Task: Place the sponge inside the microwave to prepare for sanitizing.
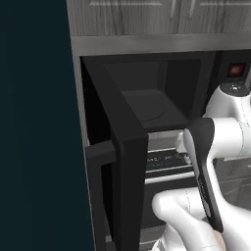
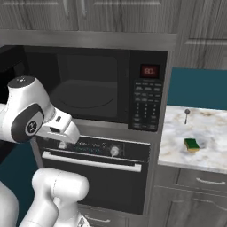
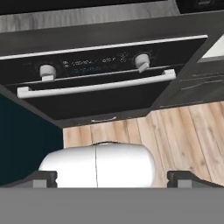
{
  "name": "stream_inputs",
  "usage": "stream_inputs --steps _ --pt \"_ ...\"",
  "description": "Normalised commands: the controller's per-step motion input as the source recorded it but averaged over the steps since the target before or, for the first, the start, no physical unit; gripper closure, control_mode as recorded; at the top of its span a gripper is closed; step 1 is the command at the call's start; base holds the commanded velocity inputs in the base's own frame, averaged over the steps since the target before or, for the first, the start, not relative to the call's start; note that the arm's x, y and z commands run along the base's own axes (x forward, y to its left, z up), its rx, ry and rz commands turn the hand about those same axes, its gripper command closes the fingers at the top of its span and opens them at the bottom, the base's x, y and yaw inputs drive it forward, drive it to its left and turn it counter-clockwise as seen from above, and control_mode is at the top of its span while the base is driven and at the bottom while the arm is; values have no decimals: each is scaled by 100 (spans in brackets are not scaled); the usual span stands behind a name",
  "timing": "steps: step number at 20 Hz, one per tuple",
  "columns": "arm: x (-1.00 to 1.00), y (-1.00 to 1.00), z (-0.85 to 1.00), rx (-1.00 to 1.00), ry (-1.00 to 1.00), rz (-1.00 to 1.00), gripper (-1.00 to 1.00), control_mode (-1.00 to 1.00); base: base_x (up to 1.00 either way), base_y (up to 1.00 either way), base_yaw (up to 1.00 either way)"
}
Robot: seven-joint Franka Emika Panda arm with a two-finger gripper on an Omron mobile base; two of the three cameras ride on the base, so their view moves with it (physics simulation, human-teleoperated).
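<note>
The sponge [image 2: 191, 144], green on top with a yellow base, lies on the marble counter [image 2: 208, 133] to the right of the microwave. The microwave [image 2: 148, 104] stands open: its dark-windowed door [image 1: 122, 166] is swung out to the left, and the round turntable [image 2: 86, 96] shows bare inside the cavity [image 1: 147, 100]. My gripper [image 3: 116, 179] hangs low in front of the oven, facing its front and the wooden floor. It is open, its fingertips [image 3: 43, 178] far apart with nothing held between them.
Under the microwave sits the black oven [image 3: 87, 103] with two knobs and a silver bar handle [image 3: 96, 86]. A small metal utensil [image 2: 186, 114] lies at the back of the counter. The open door sticks out on the left beside a dark teal wall [image 1: 34, 122].
</note>
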Motion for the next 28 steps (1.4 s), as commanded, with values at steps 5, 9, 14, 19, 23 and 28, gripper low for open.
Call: stream_inputs --steps 5,9,14,19,23,28 --pt "0 0 0 0 0 0 -100 100 0 -63 0" --pt "0 0 0 0 0 0 -100 100 1 -67 0" --pt "0 0 0 0 0 0 -100 100 12 -63 1" --pt "0 0 0 0 0 0 -100 100 29 -57 8" --pt "0 0 0 0 0 0 -100 100 40 -49 16" --pt "0 0 0 0 0 0 -100 100 32 -41 15"
